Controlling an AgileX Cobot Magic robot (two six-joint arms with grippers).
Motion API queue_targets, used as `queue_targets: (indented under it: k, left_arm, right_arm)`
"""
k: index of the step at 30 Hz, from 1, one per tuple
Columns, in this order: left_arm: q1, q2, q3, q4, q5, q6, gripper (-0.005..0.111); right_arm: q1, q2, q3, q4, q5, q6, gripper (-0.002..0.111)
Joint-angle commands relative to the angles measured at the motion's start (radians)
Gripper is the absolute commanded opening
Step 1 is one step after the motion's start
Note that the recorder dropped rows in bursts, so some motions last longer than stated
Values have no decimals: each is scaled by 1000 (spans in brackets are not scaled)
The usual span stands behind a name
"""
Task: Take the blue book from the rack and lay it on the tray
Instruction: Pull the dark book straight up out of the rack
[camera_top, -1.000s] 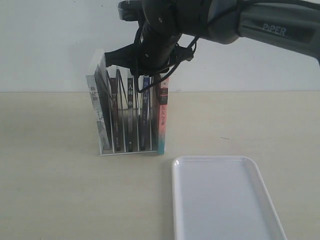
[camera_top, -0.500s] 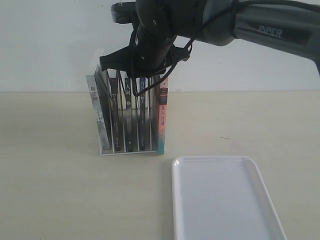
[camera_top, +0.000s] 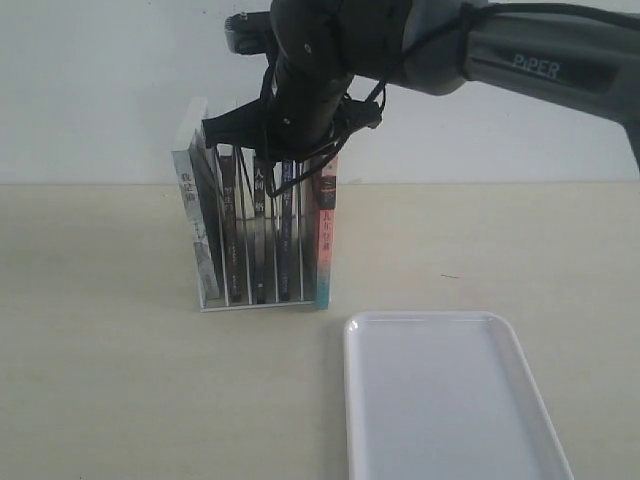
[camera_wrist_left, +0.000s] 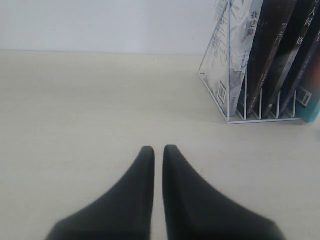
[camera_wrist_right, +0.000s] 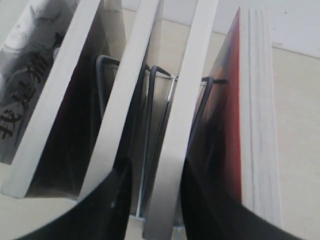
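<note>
The rack stands on the table with several books upright in it. The blue book shows its dark blue spine between a black-spined book and the pink-and-teal one. My right gripper has come down from above and is open. Its fingers straddle the blue book's white top edge, with a gap left on one side; the gripper holds nothing. The tray lies empty at the front right. My left gripper is shut and empty, low over the table beside the rack.
A white-spined book leans at the rack's left end. Two black-spined books stand beside it. The right arm spans the upper right. A pale wall runs behind the table.
The right wrist has shifted slightly left and lower over the rack. The blue book's spine now stands a little more upright.
</note>
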Motion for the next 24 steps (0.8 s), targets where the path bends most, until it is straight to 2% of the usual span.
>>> queue_targets:
  k: [1,11,13,17,24]
  left_arm:
    - [4,-4,4,3,-4,-9,6]
    - [4,-4,4,3,-4,-9,6]
    - [4,-4,4,3,-4,-9,6]
    - [4,-4,4,3,-4,-9,6]
    - [4,-4,4,3,-4,-9,6]
  right_arm:
    - [0,21,-2,5,-4,5,32]
    - [0,33,-2,5,-12,5,32]
    - [0,33,-2,5,-12,5,25]
    - [0,33,-2,5,-11,0,0]
    - [0,26,-2,5,-11,2,0]
